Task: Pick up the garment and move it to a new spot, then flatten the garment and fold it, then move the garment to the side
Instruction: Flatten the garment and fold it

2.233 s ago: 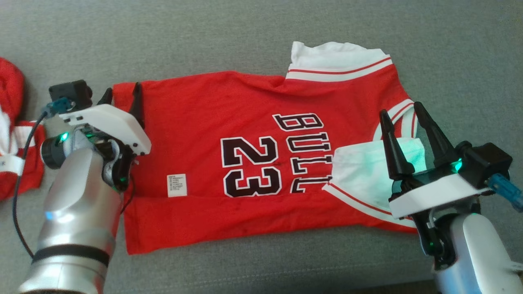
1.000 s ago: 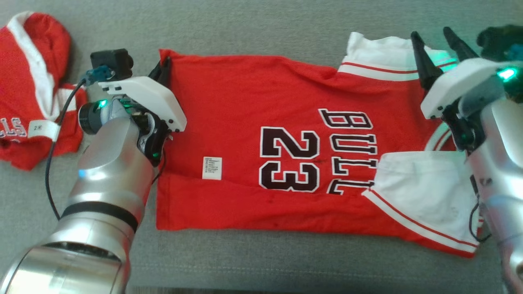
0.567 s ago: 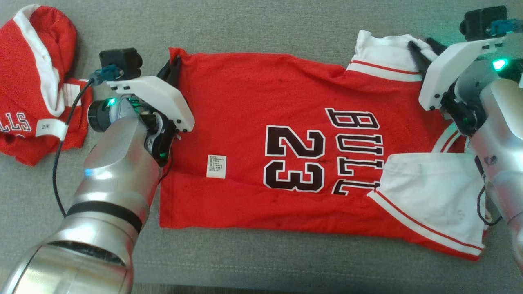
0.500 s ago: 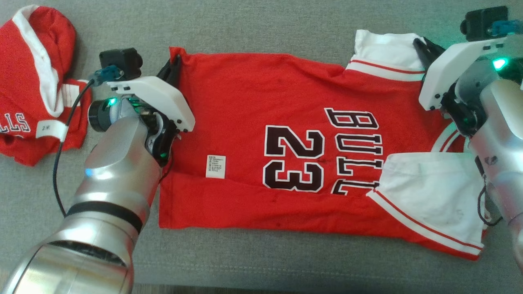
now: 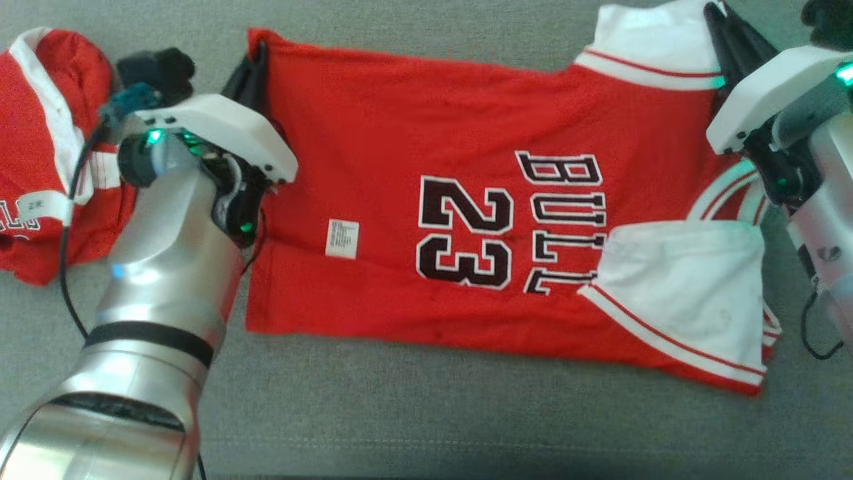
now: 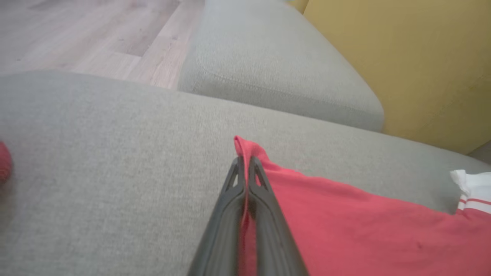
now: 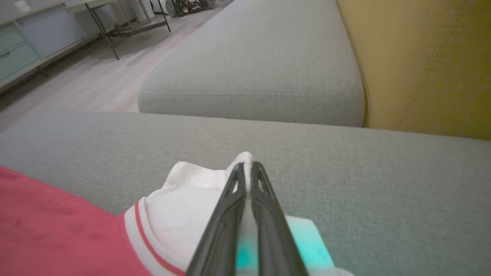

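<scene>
- Your left hand is pinched closed on the red hem corner of the garment, with cloth caught between its fingers.
- Your right hand is clamped closed on the white far sleeve, at the garment's opposite end.
- The garment lies spread across the grey cushion, "23" and "BULL" facing up, with a white label towards the hem.
- The white near sleeve is folded over the chest.
- A second red garment lies crumpled just beside your left arm.
- A yellow backrest rises behind the cushion.
</scene>
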{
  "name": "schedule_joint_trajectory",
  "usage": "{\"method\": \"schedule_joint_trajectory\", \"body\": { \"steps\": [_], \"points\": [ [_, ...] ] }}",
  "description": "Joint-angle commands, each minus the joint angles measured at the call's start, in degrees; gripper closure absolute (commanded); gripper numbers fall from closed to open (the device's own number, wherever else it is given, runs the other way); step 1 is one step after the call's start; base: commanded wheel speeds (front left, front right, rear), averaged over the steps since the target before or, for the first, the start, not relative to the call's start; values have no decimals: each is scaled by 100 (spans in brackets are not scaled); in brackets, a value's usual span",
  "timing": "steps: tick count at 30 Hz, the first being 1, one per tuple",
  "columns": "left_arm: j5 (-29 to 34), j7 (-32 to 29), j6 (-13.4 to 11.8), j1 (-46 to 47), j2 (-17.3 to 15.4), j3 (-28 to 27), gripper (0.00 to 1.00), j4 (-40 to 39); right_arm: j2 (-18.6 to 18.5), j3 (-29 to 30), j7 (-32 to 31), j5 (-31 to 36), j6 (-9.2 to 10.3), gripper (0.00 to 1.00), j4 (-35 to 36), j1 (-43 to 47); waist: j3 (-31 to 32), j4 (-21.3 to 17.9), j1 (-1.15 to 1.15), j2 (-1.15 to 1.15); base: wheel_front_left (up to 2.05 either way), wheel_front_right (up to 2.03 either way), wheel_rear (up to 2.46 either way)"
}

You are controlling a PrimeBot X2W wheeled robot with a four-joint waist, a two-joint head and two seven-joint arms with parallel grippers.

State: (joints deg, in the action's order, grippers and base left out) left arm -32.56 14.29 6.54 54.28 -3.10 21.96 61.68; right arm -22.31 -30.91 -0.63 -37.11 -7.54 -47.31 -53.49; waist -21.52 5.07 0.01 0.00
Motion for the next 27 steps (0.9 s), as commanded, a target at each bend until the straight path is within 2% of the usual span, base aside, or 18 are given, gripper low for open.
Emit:
{"method": "schedule_joint_trajectory", "body": {
  "steps": [1, 8, 17, 22, 27],
  "points": [
    [51, 69, -47, -4, -297, -216, 100, -324, -100, -45, 123, -102, 5, 100, 276, -37, 33, -31, -1, 0, 0, 0, 0],
    [108, 70, -109, -664, -459, -528, 100, -1139, -286, -54, 353, -295, 5, 100, 954, 457, 155, -156, -1, 0, 0, 0, 0],
    [108, 70, -226, -1788, -601, -817, 100, -2284, -374, 283, 484, -161, 5, 100, 1876, 1735, 300, -306, -1, 0, 0, 0, 0],
    [-30, 3, -381, -2480, -653, -918, 100, -2876, -106, 766, 462, 42, 5, 100, 2400, 2713, 344, -375, -1, 0, 0, 0, 0],
    [-174, -235, -564, -3109, -711, -973, 100, -3288, 351, 1437, 340, 470, 5, 100, 3085, 3727, 382, -423, -1, 0, 0, 0, 0]
  ]
}}
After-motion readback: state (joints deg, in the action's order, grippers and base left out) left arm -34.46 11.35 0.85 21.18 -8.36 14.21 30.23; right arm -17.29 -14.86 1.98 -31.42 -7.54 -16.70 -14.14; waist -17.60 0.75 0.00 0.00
